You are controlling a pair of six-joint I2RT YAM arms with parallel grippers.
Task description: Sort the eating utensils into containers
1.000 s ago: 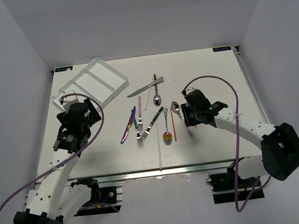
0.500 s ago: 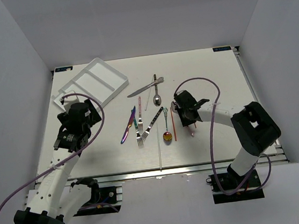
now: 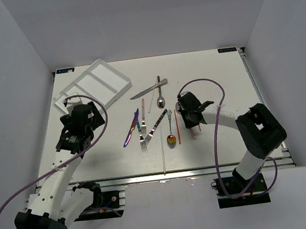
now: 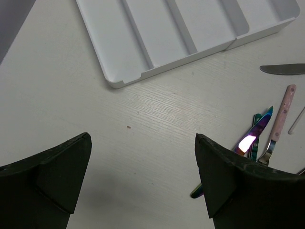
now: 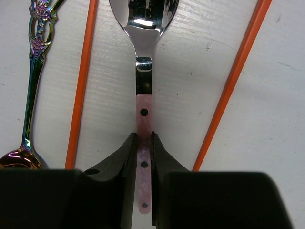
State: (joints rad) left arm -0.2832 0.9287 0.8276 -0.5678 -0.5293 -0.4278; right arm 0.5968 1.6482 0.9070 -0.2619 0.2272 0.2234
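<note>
My right gripper is shut on the pink handle of a silver spoon that lies flat on the table, one finger against each side. An orange-red stick runs left of it, another right. In the top view this gripper sits right of the utensil cluster: iridescent knife, forks, gold-red spoon, silver knife. The white tray of containers lies at the far left. My left gripper hangs open over bare table, short of the tray.
An iridescent ornate spoon lies left of the orange stick. In the left wrist view an iridescent knife and a pink-handled fork lie to the right. White walls enclose the table on three sides.
The right gripper's jaws have narrowed onto the pink spoon handle, and the right arm has folded in closer to the cluster. The left arm has barely moved.
</note>
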